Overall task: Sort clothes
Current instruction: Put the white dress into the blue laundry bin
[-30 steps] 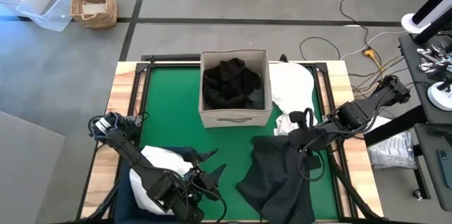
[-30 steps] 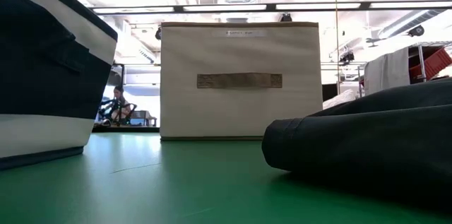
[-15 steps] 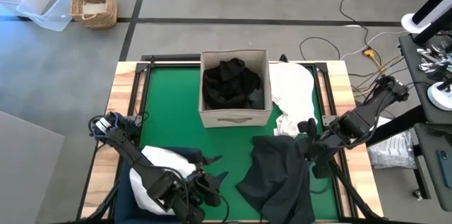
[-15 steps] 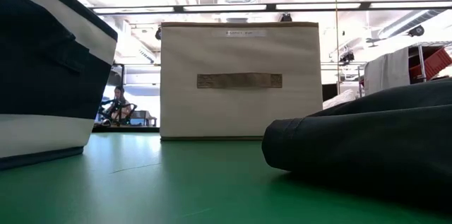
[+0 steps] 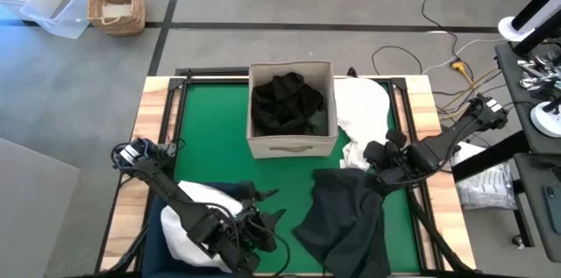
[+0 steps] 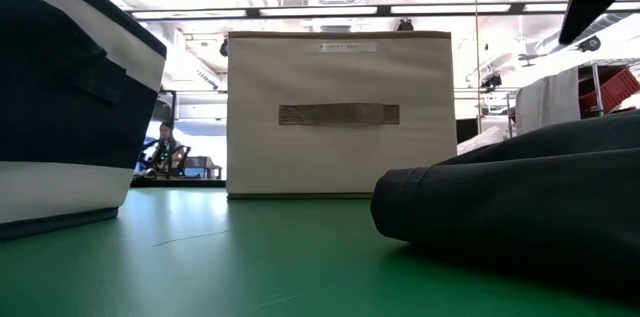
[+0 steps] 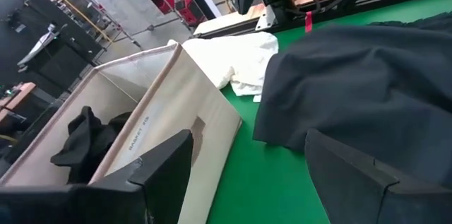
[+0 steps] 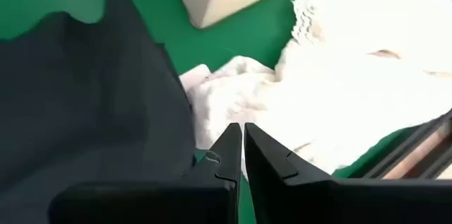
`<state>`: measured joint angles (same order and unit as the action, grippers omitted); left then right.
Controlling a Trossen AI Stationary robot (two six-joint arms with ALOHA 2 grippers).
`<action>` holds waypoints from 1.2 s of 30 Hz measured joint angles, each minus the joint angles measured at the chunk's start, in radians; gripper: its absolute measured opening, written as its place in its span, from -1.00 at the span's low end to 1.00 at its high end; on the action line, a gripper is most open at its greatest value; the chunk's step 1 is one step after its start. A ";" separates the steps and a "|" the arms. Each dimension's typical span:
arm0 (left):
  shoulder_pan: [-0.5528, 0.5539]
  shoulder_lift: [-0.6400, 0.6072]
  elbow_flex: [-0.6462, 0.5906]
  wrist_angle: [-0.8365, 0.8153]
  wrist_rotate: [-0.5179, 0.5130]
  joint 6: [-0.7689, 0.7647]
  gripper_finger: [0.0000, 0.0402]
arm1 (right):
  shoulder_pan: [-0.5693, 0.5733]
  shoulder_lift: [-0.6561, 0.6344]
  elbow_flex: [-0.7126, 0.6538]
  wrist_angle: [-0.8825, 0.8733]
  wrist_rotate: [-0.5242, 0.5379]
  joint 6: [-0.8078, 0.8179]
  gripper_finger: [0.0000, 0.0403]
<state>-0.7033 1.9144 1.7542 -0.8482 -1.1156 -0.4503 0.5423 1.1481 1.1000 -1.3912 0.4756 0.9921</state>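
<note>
A charcoal garment [image 5: 346, 217] lies spread on the green mat, near right, and shows as a dark heap in the low view [image 6: 520, 197]. White garments [image 5: 364, 111] are piled beyond it, at the mat's right edge. Black clothes [image 5: 289, 103] fill the beige box [image 5: 291, 145]. A white garment [image 5: 195, 217] sits in the navy bin [image 5: 166, 217]. My right gripper [image 5: 377, 155] is shut and hovers over the border of the charcoal garment [image 8: 92, 90] and the white pile [image 8: 339, 75]. My left gripper [image 7: 261, 181] is open above the bin's right rim, facing the box.
The beige box [image 6: 340, 112] stands at the mat's far centre and the navy bin [image 6: 60, 107] at the near left corner. Bare green mat [image 5: 210, 146] lies between them. Wooden side rails and black frame bars [image 5: 405, 120] border the mat.
My right gripper has moved off the charcoal garment's far edge toward the white pile, and part of that arm now shows at the low view's upper right. The charcoal garment has stayed where it lay.
</note>
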 joint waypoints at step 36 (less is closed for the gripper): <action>0.049 0.000 0.000 -0.006 -0.083 0.037 0.25 | -0.412 -0.290 -0.253 0.153 0.047 -0.100 0.08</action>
<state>-0.6546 1.9141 1.7538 -0.8543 -1.1985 -0.4137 0.1303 0.8583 0.8471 -1.2379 0.5223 0.8923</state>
